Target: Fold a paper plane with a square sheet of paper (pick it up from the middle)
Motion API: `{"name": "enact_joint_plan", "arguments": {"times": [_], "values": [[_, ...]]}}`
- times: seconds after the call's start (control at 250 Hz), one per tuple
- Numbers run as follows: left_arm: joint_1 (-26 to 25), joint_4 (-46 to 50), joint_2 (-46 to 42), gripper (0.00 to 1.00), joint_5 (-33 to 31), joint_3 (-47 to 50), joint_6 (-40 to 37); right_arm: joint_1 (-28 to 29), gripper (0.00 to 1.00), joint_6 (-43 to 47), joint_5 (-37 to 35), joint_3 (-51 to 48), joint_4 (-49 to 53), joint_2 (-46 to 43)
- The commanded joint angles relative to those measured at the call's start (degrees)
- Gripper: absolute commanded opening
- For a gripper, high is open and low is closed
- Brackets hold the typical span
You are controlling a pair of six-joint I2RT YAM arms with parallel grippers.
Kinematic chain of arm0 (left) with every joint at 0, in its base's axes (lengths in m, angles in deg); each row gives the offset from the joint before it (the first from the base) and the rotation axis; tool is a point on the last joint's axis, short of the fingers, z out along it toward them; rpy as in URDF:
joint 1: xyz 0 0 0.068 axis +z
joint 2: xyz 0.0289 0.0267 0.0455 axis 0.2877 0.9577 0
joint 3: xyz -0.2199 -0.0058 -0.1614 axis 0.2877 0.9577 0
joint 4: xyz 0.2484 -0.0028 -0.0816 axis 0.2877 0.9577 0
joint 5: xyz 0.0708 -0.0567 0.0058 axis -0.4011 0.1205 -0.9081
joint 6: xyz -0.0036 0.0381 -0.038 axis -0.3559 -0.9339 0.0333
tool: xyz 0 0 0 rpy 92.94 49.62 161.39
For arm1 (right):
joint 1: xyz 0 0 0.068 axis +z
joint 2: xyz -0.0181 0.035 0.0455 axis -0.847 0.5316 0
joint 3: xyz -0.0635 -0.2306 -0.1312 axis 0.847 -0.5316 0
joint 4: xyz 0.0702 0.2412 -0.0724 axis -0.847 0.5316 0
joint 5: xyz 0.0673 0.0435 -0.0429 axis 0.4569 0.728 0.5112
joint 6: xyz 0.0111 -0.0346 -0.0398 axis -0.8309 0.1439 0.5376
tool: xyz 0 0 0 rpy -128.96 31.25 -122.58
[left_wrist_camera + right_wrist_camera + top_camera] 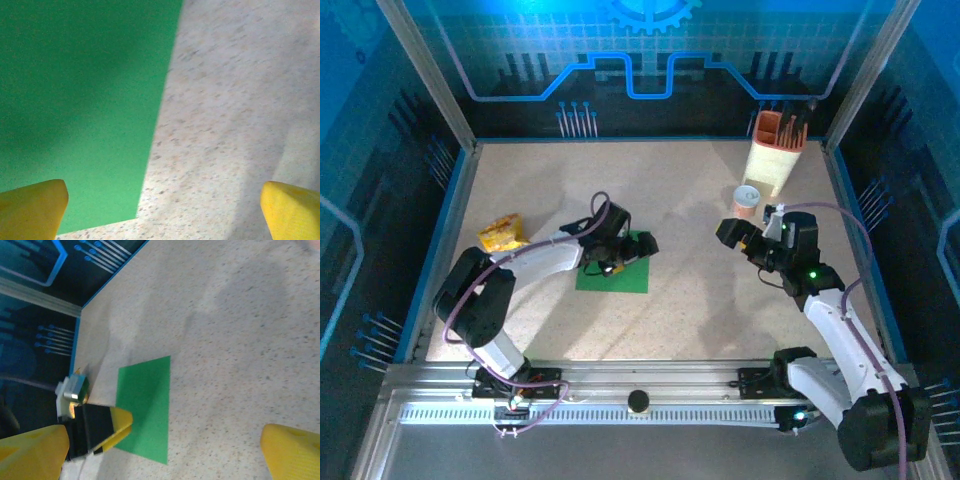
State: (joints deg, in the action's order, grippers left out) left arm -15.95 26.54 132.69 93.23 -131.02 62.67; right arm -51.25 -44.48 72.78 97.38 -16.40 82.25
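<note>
- The square sheet of thin bright-green paper (620, 278) lies flat on the speckled beige bench (700, 300), left of centre. No crease shows, so I judge that no fold is made and there is no dart shape yet.
- The left end effector (162, 207) hangs close over the sheet's edge. Its yellow fingers (32, 207) are spread wide, one above the paper's corner and one above bare bench, pinching nothing.
- The right end effector (162, 450) hovers well apart to the right, also spread and empty.
- Farther off, a crinkled yellow-orange snack packet (502, 233) and a cream holder with orange tools (772, 150) play no part.
- Left to do: the pick-up from the middle and every fold.
</note>
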Motion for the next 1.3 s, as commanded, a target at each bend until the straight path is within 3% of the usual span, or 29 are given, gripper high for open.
{"name": "enact_joint_plan", "arguments": {"times": [0.0, 0.088, 0.22, 0.4, 0.571, 0.911, 1.299], "values": [[1.14, 18.64, 3.34, 1.0, -7.83, -10.49, -15.51, 0.42, 0.99, 2.77, 6.0, 2.2, 0.63, 0.73], [1.8, 27.13, 7.51, 1.0, -13.22, -15.83, -18.83, 2.53, 0.99, 3.58, 5.98, 3.43, 1.72, 2.92], [2.41, 31.26, 11.96, 1.0, -16.32, -20.29, -20.73, 7.45, 0.99, 2.9, 1.78, 4.67, 2.1, 5.67], [2.52, 33.04, 16.69, 1.0, -15.9, -24.48, -20.54, 12.35, 0.99, 0.16, -3.83, 5.33, 2.27, 7.7], [2.26, 32.51, 19.54, 1.0, -13.97, -24.23, -19.28, 13.32, 0.99, -1.14, -5.96, 5.13, 3.02, 8.01], [-1.0, 28.44, 19.44, 1.0, -9.6, -18.62, -15.97, 13.41, 0.99, -1.64, -8.84, 5.48, 5.83, 7.73], [-7.07, 27.61, 11.8, 1.0, -15.24, -14.13, -10.7, 13.4, 0.99, -1.37, -10.33, 5.69, 8.25, 5.56]]}}
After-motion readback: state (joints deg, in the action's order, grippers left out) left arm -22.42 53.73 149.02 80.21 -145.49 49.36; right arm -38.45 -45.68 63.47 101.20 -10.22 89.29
